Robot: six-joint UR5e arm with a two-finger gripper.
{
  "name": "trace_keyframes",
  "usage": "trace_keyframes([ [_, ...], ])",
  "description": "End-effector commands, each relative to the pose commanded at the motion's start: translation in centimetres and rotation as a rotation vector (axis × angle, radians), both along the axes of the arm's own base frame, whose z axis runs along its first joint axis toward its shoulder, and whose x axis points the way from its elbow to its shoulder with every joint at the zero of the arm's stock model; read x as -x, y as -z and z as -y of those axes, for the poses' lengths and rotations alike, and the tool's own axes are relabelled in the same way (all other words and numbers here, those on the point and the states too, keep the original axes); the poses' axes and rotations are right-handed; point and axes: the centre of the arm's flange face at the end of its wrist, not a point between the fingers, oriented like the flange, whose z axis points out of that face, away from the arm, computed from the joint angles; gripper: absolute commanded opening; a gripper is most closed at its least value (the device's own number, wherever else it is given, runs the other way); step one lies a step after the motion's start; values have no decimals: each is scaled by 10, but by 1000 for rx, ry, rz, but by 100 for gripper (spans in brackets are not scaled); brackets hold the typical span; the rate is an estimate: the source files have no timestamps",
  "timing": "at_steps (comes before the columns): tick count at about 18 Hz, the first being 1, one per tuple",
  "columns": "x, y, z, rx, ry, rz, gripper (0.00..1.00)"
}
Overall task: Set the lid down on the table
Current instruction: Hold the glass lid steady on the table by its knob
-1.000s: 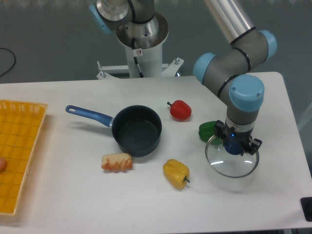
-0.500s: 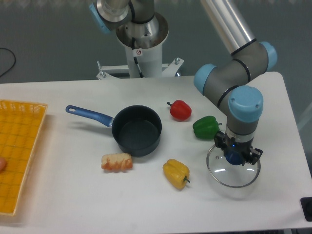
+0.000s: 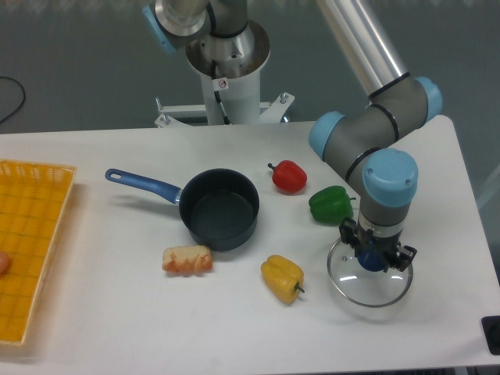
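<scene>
The lid (image 3: pixel 369 280), a clear glass disc with a thin metal rim and a blue centre knob, sits low over the white table (image 3: pixel 234 328) at the front right. I cannot tell if it touches the tabletop. My gripper (image 3: pixel 375 255) points straight down and is shut on the lid's blue knob. The dark saucepan (image 3: pixel 219 208) with its blue handle stands open at the table's middle, well left of the lid.
A green pepper (image 3: pixel 330 204) lies just behind the lid, a red pepper (image 3: pixel 289 176) further back. A yellow pepper (image 3: pixel 282 277) lies left of the lid. A bread roll (image 3: pixel 187 259) sits before the saucepan. A yellow grid tray (image 3: pixel 27 242) is at the left edge.
My gripper has carried the lid down and slightly toward the front, away from the green pepper, which now shows fully.
</scene>
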Motion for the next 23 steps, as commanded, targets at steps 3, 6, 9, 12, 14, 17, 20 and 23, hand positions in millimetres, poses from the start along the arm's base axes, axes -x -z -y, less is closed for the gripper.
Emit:
trace_keyframes([
  [3,-5,14,3,16,1,23,51],
  [6,-9,15,5,22,3,32,53],
  [9,-11,19,7,30,-1,36,53],
  [12,-13,23,7,37,0,43,53],
  [14,-14,28,7,44,0,51,53],
  [17,-17,30,5,45,3,54,53],
  [20,-18,32,5,43,-24,59,52],
  [23,-18,34,5,44,-24,62,52],
])
